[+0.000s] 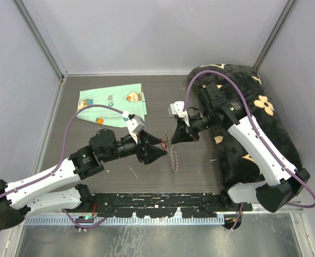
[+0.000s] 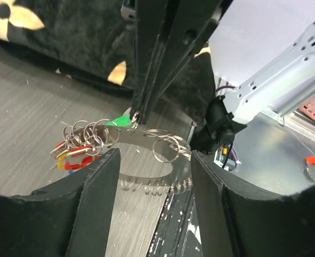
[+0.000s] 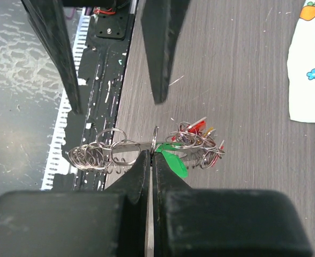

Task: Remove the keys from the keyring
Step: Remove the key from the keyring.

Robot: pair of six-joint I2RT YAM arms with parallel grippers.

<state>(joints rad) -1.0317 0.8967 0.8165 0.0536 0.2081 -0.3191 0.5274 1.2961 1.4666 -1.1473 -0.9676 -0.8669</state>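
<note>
Here the right fingers (image 1: 172,140) pinch the keyring (image 1: 173,159) while the left fingers (image 1: 157,154) stand spread.
From the top view, both sets of fingers meet over the middle of the worktop (image 1: 200,171). The keyring hangs just below them. A mint cloth (image 1: 113,101) lies behind and a black flowered cushion (image 1: 254,107) sits to the right. In the left wrist view, its fingers (image 2: 101,198) are one on either side of the ring (image 2: 147,135), and the red and orange keys (image 2: 74,158) bunch at the ring's left end. In the right wrist view, its fingers (image 3: 151,160) are pressed together on the wire, beside a green key (image 3: 173,163).
</note>
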